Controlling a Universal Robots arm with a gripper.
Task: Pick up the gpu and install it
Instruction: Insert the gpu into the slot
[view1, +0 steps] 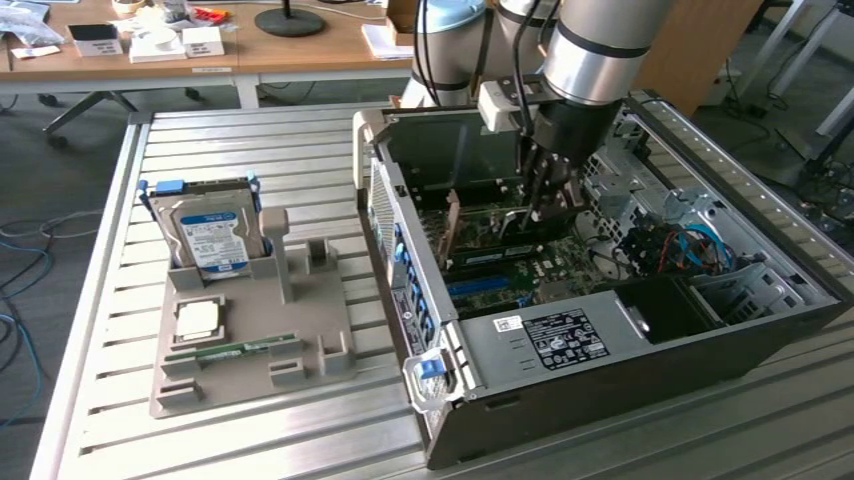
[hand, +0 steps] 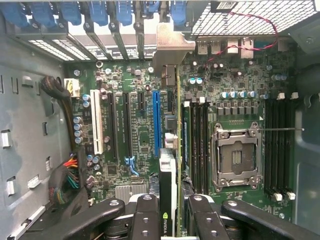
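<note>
**Card held on edge, in line with the slots**

My gripper (hand: 173, 216) is down inside the computer case (view1: 667, 350), its fingers (hand: 147, 212) pinching the gpu (hand: 168, 175) from both sides. The card stands on edge right under me, over the motherboard (hand: 135, 145). Its long axis runs parallel to the slots, and its metal bracket (hand: 172, 50) points at the back wall. The card sits just beside the long blue slot (hand: 156, 120), on the processor-socket side. I cannot tell whether its edge is touching a slot.
</note>
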